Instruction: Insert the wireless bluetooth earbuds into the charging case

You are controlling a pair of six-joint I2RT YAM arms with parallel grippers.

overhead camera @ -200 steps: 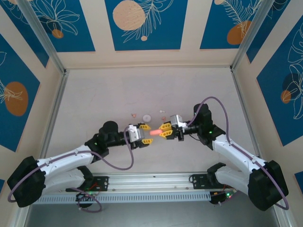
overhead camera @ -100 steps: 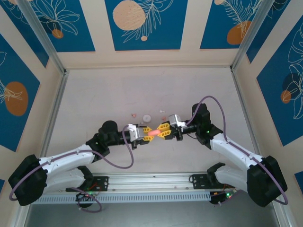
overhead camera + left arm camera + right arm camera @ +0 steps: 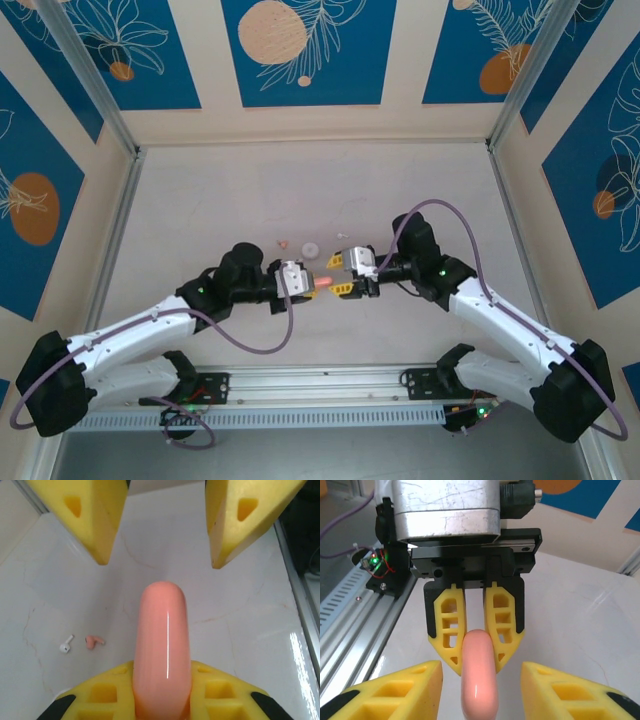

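Got a pale table (image 3: 300, 190) under it all. Can see the left gripper (image 3: 309, 287) clamped tight on one end of the pink case (image 3: 162, 645), held lengthwise up off the surface. Found the right gripper (image 3: 341, 286) spread open, fingers (image 3: 95, 525) flanking the free end without touching. Also spotted, loose on the table farther back, a white earbud (image 3: 65, 645) just beside a pink earbud (image 3: 93, 640).

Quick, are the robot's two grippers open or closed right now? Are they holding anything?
Left gripper: fingers closed, holding the pink case.
Right gripper: fingers open, holding nothing.
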